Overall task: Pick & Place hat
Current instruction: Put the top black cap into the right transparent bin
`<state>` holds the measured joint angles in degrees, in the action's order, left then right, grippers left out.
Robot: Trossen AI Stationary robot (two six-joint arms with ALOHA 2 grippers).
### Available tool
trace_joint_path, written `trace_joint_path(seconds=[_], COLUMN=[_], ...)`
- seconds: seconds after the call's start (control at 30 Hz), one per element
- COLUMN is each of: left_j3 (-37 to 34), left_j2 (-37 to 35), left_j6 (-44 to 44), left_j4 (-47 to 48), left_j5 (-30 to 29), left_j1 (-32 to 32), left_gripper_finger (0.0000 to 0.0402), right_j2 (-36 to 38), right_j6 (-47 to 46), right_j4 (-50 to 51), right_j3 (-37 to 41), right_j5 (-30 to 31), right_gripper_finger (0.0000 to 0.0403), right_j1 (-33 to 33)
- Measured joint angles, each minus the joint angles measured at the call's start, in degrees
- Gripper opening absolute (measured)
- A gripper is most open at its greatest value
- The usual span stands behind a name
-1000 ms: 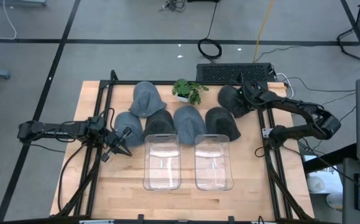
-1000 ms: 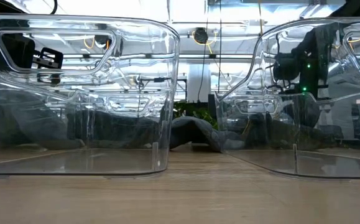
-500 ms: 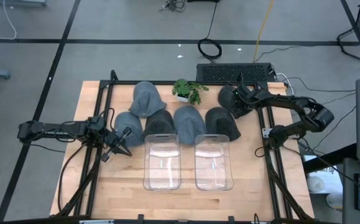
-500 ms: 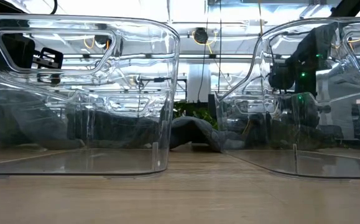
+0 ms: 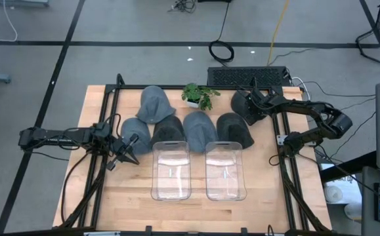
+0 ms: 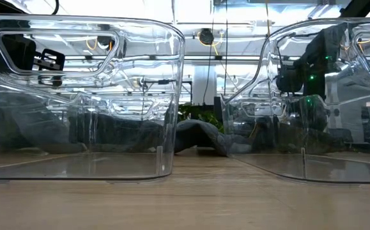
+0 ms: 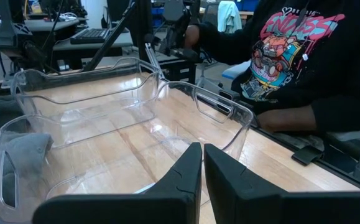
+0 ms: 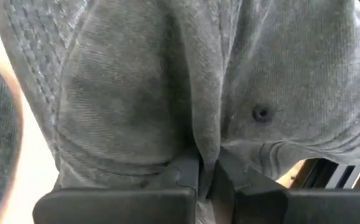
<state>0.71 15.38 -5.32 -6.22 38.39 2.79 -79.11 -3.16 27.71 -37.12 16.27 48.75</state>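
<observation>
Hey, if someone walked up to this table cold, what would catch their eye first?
Probably the cluster of grey hats across the table's far half, with two empty clear bins side by side in front of them. At the far right corner, the right gripper is shut, pinching a fold of the dark hat there, while the left gripper rests shut beside the left bin.

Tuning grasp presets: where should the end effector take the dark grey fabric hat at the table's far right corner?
Pinch a raised fold of cloth on the crown of the dark grey fabric hat, from above. It lies limp, with no rigid rim. The right end effector is shut on such a fold; the left end effector waits shut near the left side.
</observation>
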Motion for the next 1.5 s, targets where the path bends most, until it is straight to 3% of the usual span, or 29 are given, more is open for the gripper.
trace_joint_path(seconds=[0.23, 0.6, 0.8, 1.5], left_j3=[0.0, 0.0, 0.0, 0.0], left_j2=[0.0, 0.0, 0.0, 0.0], left_j6=[0.0, 0.0, 0.0, 0.0], left_j4=[0.0, 0.0, 0.0, 0.0], left_j5=[-0.01, 0.0, -0.02, -0.01], left_j1=[0.0, 0.01, 0.01, 0.0], left_gripper_finger=[0.0026, 0.0026, 0.0026, 0.0026], right_j2=[3.33, 22.62, 29.64, 32.7], right_j6=[0.87, -0.47, -1.26, -1.74], right_j4=[-0.79, -3.25, -3.31, -4.95], right_j3=[0.0, 0.0, 0.0, -0.04], right_j5=[0.07, 0.15, 0.2, 0.11], right_gripper_finger=[0.0003, 0.0001, 0.0001, 0.0], right_j1=[-0.27, -3.95, -7.2, -12.61])
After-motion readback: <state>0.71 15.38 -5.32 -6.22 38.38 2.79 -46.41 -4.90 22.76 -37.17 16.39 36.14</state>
